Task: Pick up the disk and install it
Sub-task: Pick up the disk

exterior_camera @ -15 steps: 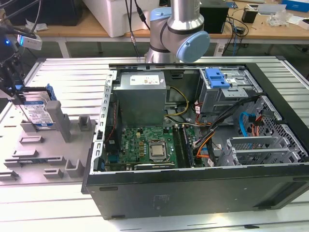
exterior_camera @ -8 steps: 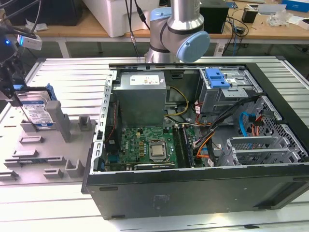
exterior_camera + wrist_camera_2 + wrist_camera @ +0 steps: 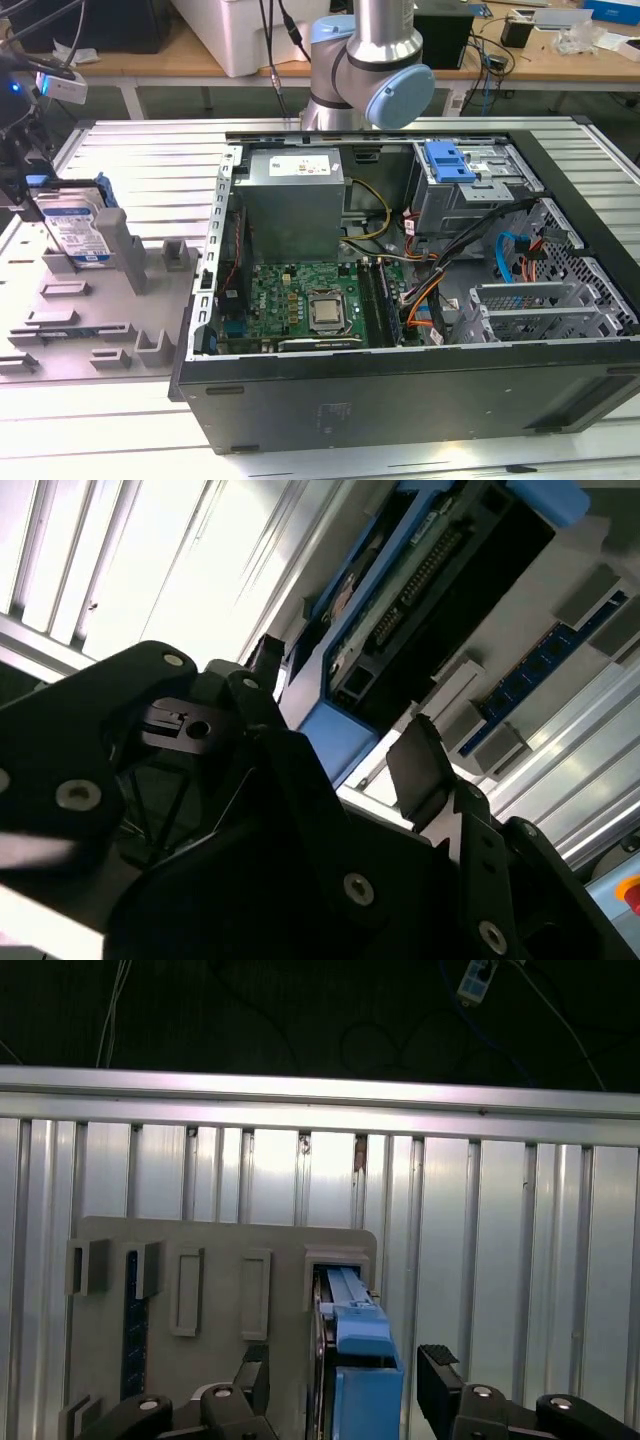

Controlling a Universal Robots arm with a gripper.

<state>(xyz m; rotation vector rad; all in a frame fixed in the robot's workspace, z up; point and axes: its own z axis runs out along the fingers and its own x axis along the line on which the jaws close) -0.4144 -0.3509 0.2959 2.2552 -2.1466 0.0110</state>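
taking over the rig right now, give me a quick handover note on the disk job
Gripper: open, fingers on either side of the disk. The first wrist view shows a gap on both sides, so it is not clamped.
Disk: standing on edge in a slot of the grey fixture plate, at the exterior view's left, outside the computer case.
Done: gripper lined up around the disk.
Left: disk not yet gripped, lifted or installed.
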